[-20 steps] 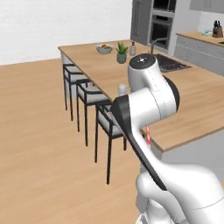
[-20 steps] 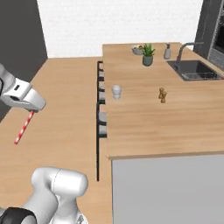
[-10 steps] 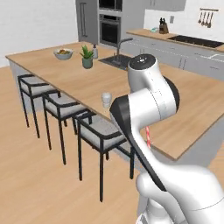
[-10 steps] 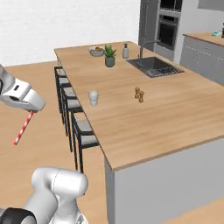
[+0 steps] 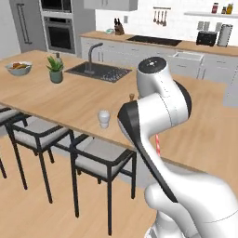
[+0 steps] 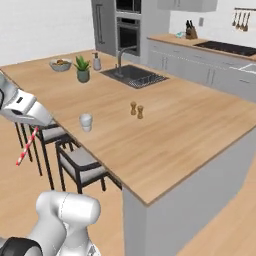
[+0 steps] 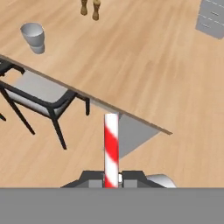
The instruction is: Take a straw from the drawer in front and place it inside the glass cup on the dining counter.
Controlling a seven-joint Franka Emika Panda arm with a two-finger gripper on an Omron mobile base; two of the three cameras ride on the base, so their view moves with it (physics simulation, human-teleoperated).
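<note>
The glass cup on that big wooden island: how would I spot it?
Find the dining counter with the sink. The glass cup stands near its stool-side edge, alone. It is whitish and tapered, unlike the two brown shakers further in.

You drove the base round while the arm kept its pose, so both base views swung: the table (image 6: 165, 130) was seen end-on, stretching away, and then lay broadside and close, its corner near the base. The glass cup (image 6: 86, 121) grew larger in the frames and sat nearer the middle of the left base view. The hob wall and oven came into sight behind. The stools (image 5: 103, 162) moved up close beside the arm.
</note>
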